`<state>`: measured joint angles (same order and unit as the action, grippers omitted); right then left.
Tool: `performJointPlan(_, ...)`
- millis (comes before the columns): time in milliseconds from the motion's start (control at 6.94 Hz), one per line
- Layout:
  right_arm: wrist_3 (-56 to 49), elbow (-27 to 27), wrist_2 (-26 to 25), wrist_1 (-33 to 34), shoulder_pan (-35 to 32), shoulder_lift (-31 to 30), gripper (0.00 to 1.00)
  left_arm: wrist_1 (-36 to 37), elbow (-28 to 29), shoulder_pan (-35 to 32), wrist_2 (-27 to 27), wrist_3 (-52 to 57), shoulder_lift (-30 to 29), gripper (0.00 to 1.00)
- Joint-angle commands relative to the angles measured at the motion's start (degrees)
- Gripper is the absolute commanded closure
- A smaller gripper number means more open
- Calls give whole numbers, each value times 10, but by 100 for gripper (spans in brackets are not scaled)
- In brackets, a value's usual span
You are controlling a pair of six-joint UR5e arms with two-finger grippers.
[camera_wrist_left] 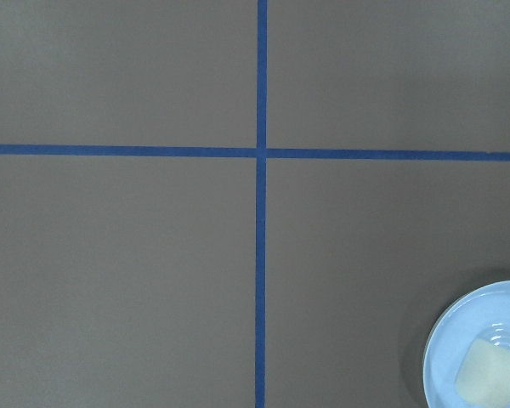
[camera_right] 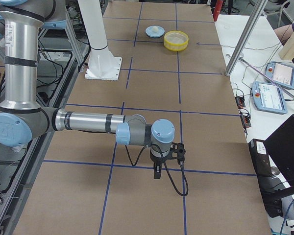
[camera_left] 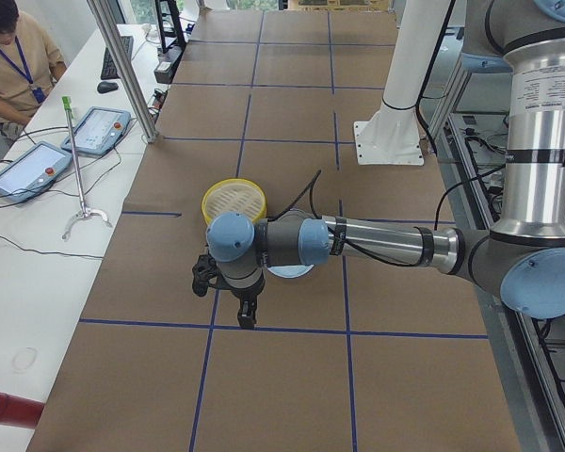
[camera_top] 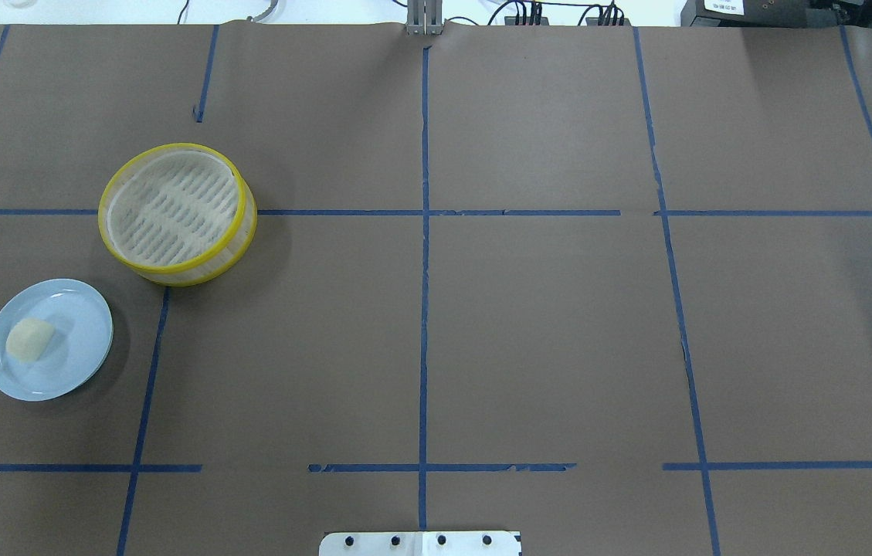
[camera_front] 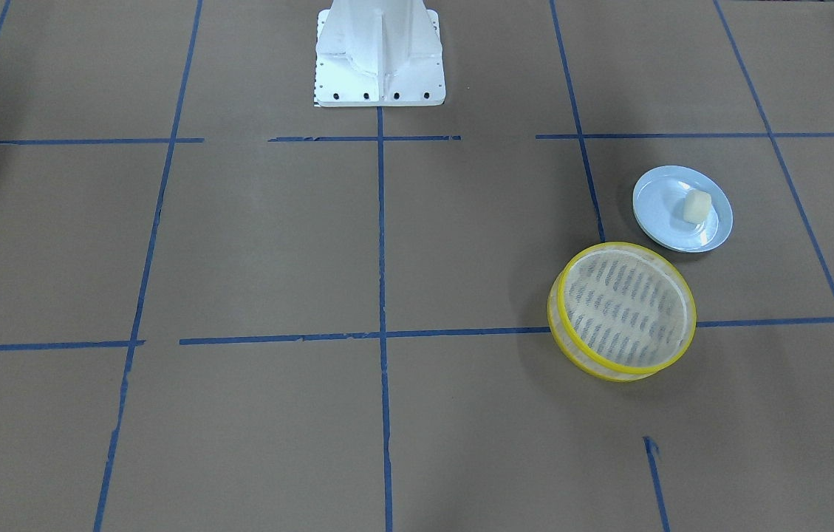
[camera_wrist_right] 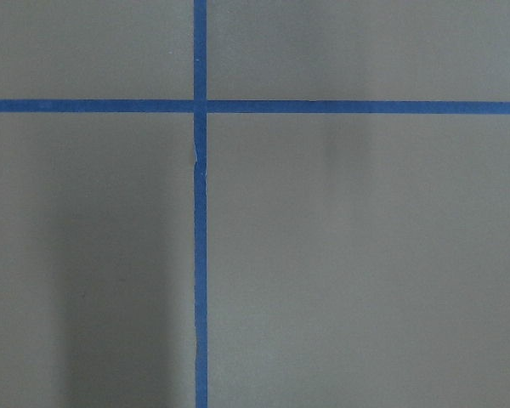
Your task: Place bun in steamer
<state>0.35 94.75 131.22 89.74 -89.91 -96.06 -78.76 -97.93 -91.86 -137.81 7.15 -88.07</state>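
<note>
The cream-white bun (camera_front: 697, 205) lies on a pale blue plate (camera_front: 664, 199); both also show in the overhead view (camera_top: 28, 340) and at the lower right corner of the left wrist view (camera_wrist_left: 486, 376). The empty yellow-rimmed steamer (camera_front: 623, 310) stands beside the plate, farther from the robot (camera_top: 177, 212). My left gripper (camera_left: 245, 315) shows only in the exterior left view, hanging above the table near the plate. My right gripper (camera_right: 157, 172) shows only in the exterior right view, far from both objects. Both are open.
Brown paper with a blue tape grid covers the table (camera_top: 528, 324). The robot's white base (camera_front: 380, 66) stands at the table's middle edge. A metal post (camera_left: 122, 66) and teach pendants (camera_left: 94, 132) stand on the operators' side, where a person sits.
</note>
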Motion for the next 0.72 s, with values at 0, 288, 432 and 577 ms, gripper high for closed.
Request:
performJointPlan(0, 0, 0, 0, 0, 0, 0, 0, 14, -6, -2, -6, 4, -3, 0)
performJointPlan(288, 0, 0, 0, 0, 0, 0, 0, 20, -11, -3, -5, 8, 2, 0)
performJointPlan(432, 0, 0, 0, 0, 0, 0, 0, 13, -15, -3, -10, 7, 2, 0)
performJointPlan(577, 0, 0, 0, 0, 0, 0, 0, -6, -15, -3, -10, 8, -5, 0)
